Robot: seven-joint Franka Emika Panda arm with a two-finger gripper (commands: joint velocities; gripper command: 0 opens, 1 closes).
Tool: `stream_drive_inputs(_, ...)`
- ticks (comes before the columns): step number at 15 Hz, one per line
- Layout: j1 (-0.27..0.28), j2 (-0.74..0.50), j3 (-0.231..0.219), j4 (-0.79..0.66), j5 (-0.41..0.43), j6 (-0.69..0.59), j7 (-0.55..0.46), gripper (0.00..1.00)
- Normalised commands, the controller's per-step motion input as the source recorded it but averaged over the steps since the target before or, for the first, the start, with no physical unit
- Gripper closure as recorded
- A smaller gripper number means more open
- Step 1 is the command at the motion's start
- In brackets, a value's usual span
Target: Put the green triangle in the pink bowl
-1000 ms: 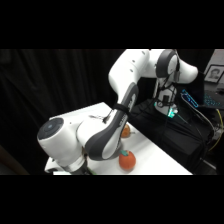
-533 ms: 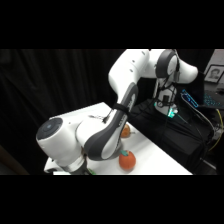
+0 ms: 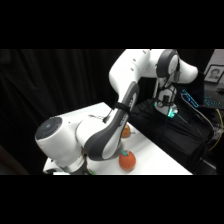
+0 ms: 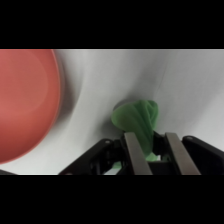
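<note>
In the wrist view my gripper is shut on the green triangle. The soft light-green piece bulges out crumpled above the two metal fingers. The pink bowl fills the left side of that view, blurred, with a strip of white table between it and the triangle. In the side view the arm's large white joint and dark link hide the gripper, the triangle and the bowl.
Two orange round objects sit on the white table beside the arm. A black-draped stand with cables and a green light is at the right, under the arm's base.
</note>
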Motion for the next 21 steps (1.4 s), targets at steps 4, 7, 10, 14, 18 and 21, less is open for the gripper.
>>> stream_drive_inputs(4, 0.077, -0.34, -0.013, -0.15, -0.017, -0.17, 0.12, 0.94)
stream_drive_inputs(7, 0.044, -0.42, -0.028, -0.25, -0.017, -0.14, 0.13, 0.94)
stream_drive_inputs(10, -0.025, -0.46, -0.037, -0.33, 0.015, -0.09, 0.13, 0.94)
stream_drive_inputs(14, -0.113, -0.43, -0.037, -0.38, 0.061, -0.03, 0.08, 0.94)
stream_drive_inputs(18, -0.180, -0.36, -0.029, -0.34, 0.125, 0.01, 0.03, 0.94)
stream_drive_inputs(21, -0.189, -0.28, -0.024, -0.28, 0.171, 0.01, 0.01, 0.94)
